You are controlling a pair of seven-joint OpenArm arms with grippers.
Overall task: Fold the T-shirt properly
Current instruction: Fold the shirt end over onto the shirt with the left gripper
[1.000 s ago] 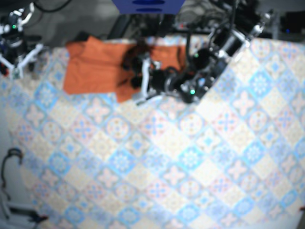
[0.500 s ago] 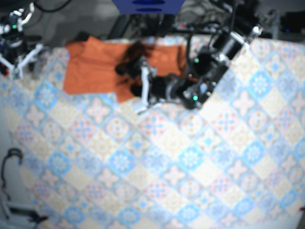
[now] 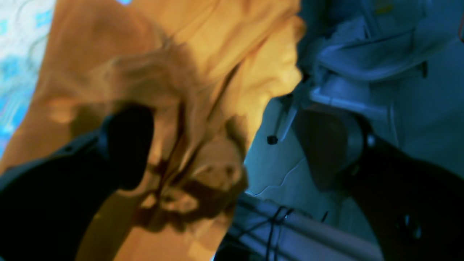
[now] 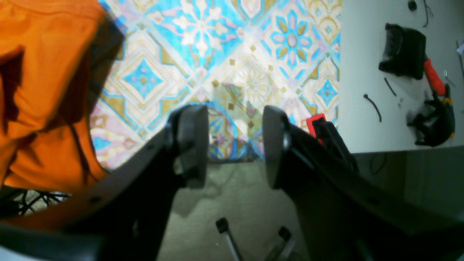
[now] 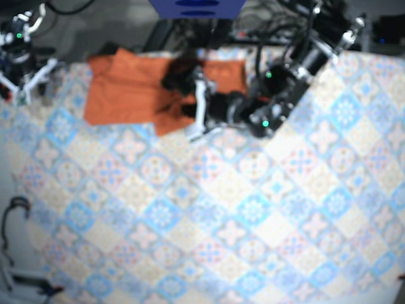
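Through the left wrist camera I see the orange T-shirt (image 3: 217,54) bunched into soft ridges, and the left gripper (image 3: 224,145) has its jaws spread wide. One dark finger (image 3: 127,145) hovers over the cloth and the other is clear of it on the far side, so nothing is clamped. My worry is that going down and closing here would catch several layers of that lump instead of a single edge, and a pull would then drag the whole pile rather than turn a clean fold. The right wrist camera shows the right gripper (image 4: 233,145) empty, with its jaws parted. It hangs over the edge of the patterned tablecloth (image 4: 224,47) with bare floor (image 4: 235,217) below and the shirt off to one side. From the base camera the shirt (image 5: 126,88) lies crumpled along the far edge of the table, so I judge a careless tug could slide it off the back. The left arm (image 5: 285,88) reaches across the table with its wrist turned toward the garment, and the right arm (image 5: 22,60) sits folded up at the far corner, well apart.
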